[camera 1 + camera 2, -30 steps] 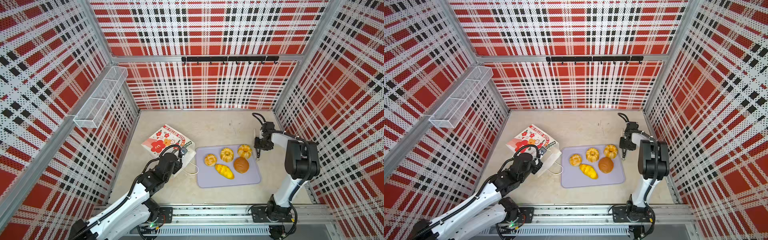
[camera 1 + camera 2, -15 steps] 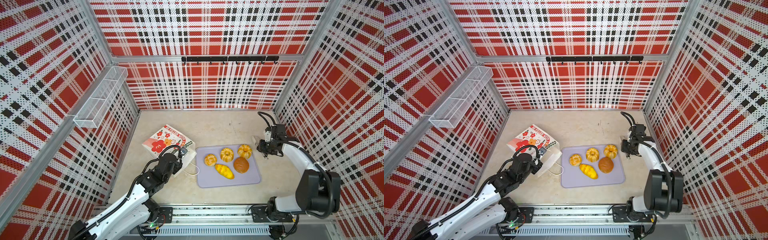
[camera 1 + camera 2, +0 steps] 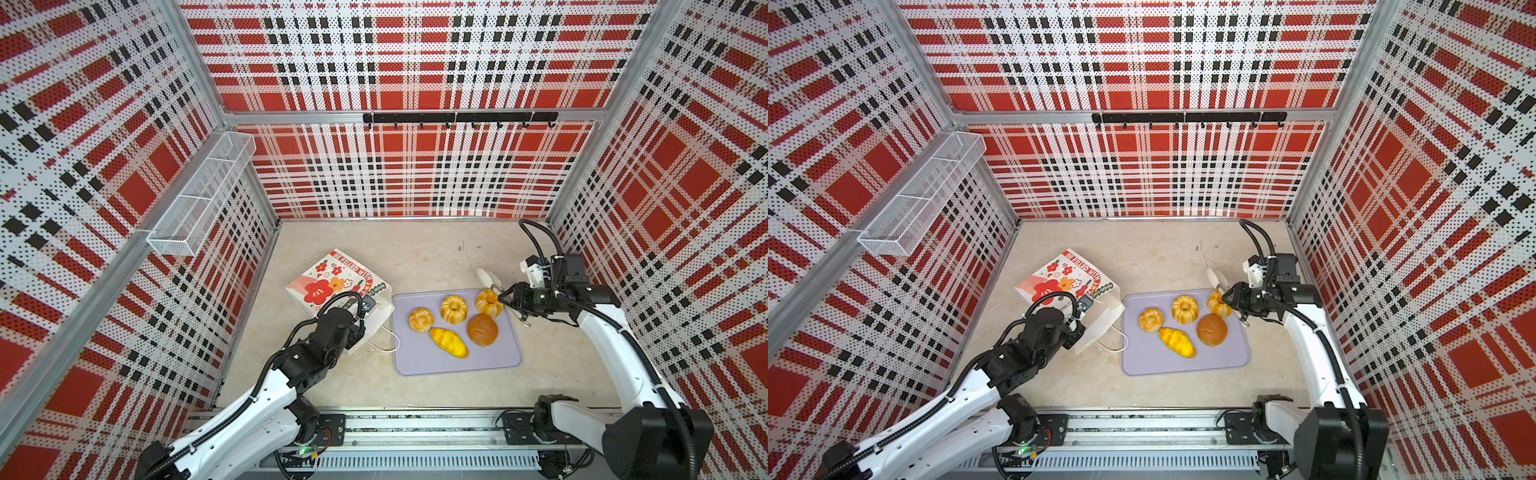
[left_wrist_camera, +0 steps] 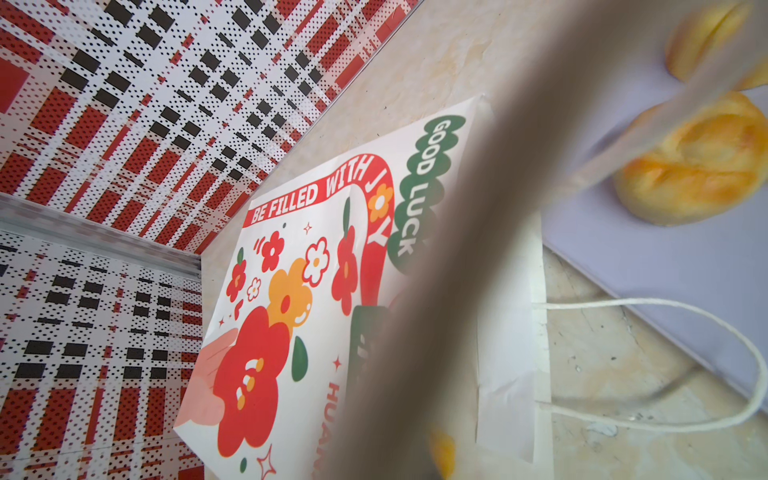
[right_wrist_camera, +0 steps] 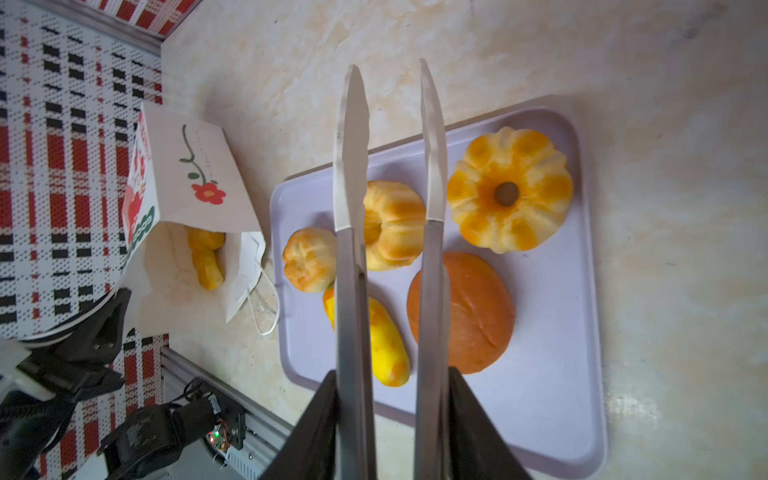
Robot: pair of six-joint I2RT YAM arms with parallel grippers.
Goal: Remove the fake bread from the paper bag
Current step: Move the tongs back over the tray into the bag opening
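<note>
Beside tray [image 3: 457, 361], right hand's [image 3: 505, 298] tongs [image 3: 486, 277] closer

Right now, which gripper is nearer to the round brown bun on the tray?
Right. The right gripper, holding tongs, sits at the right edge of the lavender tray, close to the round brown bun; the left gripper is at the paper bag, beyond the tray's opposite side.

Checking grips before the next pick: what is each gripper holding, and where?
The right gripper holds silver metal tongs near their handle end; the tong tips are empty. The left gripper pinches the white flower-printed paper bag at its mouth rim.
</note>
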